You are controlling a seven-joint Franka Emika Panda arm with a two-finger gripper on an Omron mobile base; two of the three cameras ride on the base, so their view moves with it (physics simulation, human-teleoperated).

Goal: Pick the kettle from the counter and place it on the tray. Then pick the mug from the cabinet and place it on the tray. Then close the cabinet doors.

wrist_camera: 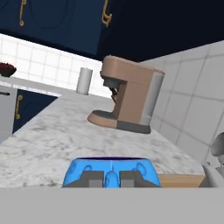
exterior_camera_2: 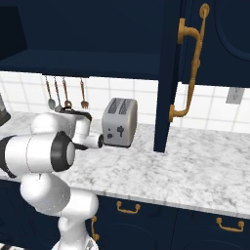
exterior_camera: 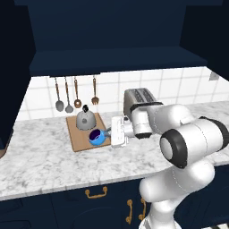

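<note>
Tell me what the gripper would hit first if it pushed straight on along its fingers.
The gripper is shut on the mug, so that goes with it. Beyond, the brown coffee machine on the counter looks first in line, though depth is unclear.

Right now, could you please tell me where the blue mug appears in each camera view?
Left base view: blue mug left of centre, on the tray's front right corner, beside the kettle.
Right base view: not in it.
Hand view: bottom centre, gripper shut on its handle.
Shared landmark: marble counter.
</note>
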